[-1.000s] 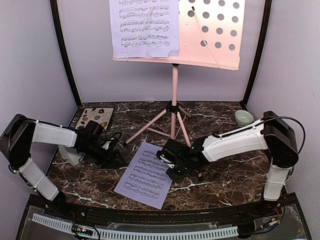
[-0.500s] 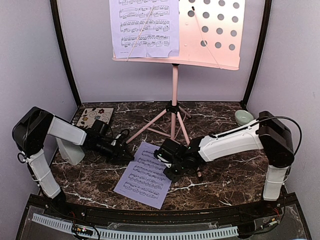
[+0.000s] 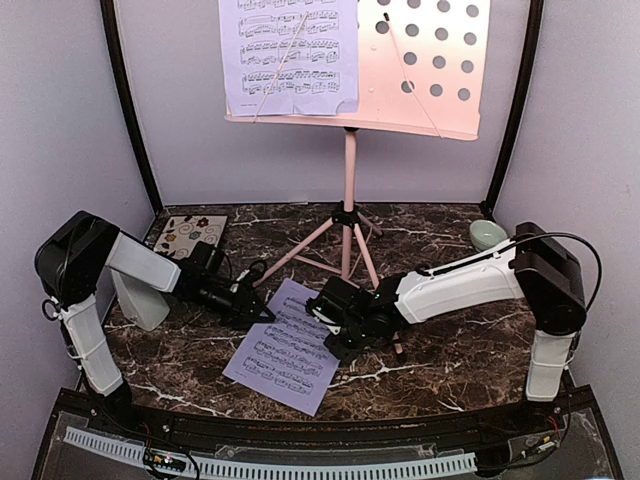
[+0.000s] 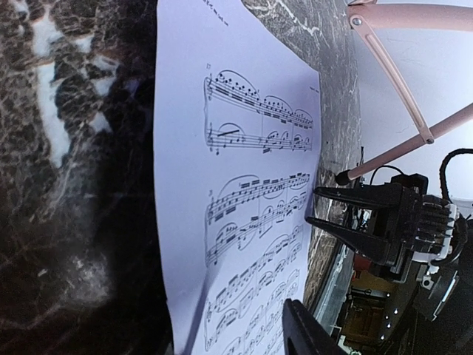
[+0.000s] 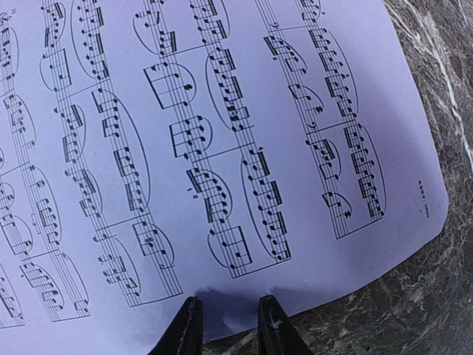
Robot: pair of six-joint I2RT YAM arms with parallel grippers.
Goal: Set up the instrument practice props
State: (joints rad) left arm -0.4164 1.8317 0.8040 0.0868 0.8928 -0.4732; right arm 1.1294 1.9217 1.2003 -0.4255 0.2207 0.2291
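Roughly halfway, by the look of it. Between the two grippers, flat on the bench (image 3: pixel 450 370), one lavender page (image 3: pixel 285 350) not yet put up. At its right-hand edge, the right gripper (image 5: pixel 229 307), fingers a little apart, tips resting on the paper, pinching nothing. Over its left edge, the left gripper (image 3: pixel 258 300), seemingly spread and empty. Behind and left of that gripper, the grey metronome (image 3: pixel 140 300), partly hidden by the arm. Well beyond both grippers, the pink music stand (image 3: pixel 349 180) upright, another sheet (image 3: pixel 290 55) already on its plate.
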